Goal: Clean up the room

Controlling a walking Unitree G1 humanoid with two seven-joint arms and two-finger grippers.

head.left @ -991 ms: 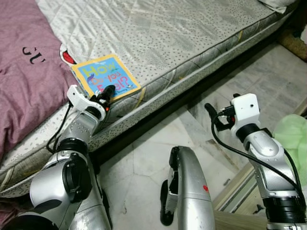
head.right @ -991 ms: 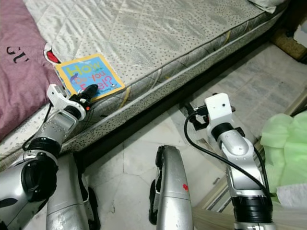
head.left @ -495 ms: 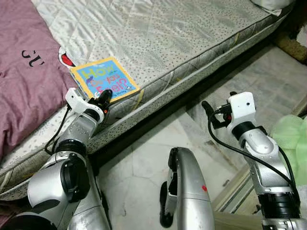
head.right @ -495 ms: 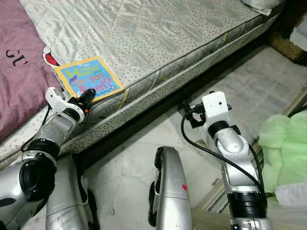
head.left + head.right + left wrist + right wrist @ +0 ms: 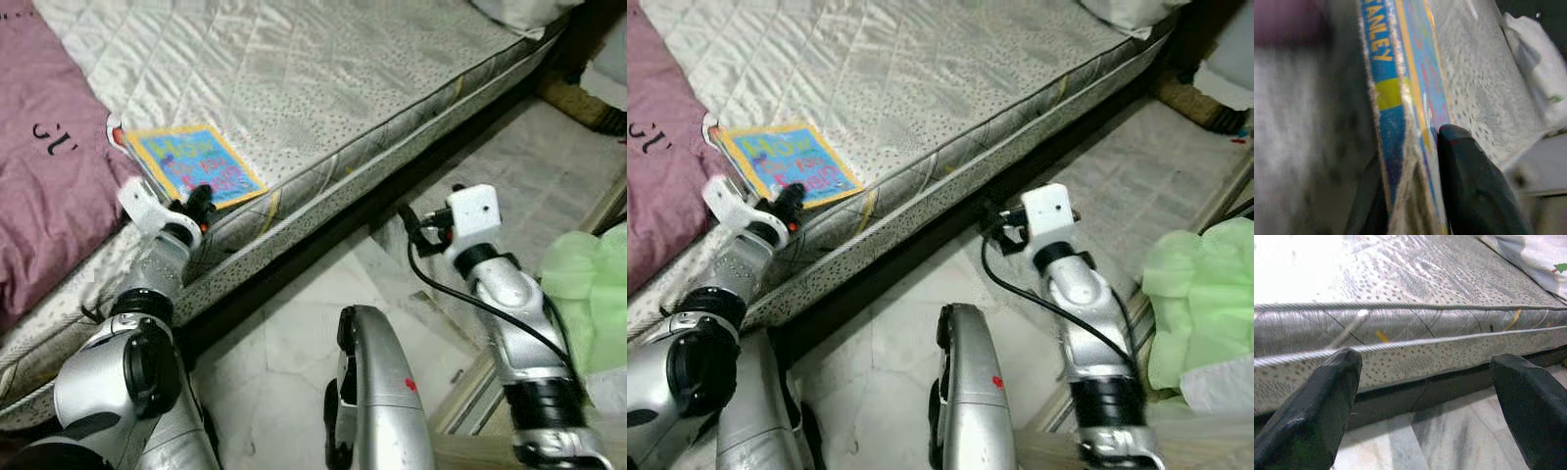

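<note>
left gripper [image 5: 199, 199] | jaws now closed on flat blue-and-yellow picture book [image 5: 191, 165] at grey quilted mattress [image 5: 323, 78] edge | lift judged next | right gripper [image 5: 1425, 431] jaws open, idle

- A book [image 5: 191, 163] with a blue cover and yellow border lies tilted on the mattress [image 5: 323, 78], near its edge.
- The left gripper [image 5: 199, 199] reaches the book's near edge; whether it grips the book is hard to tell from here.
- A purple blanket [image 5: 44, 186] lies beside the book.
- The right gripper [image 5: 409, 223] hangs over the marble floor [image 5: 294, 313], beside the bed.
- A green bag [image 5: 588, 294] sits at the right edge.
</note>
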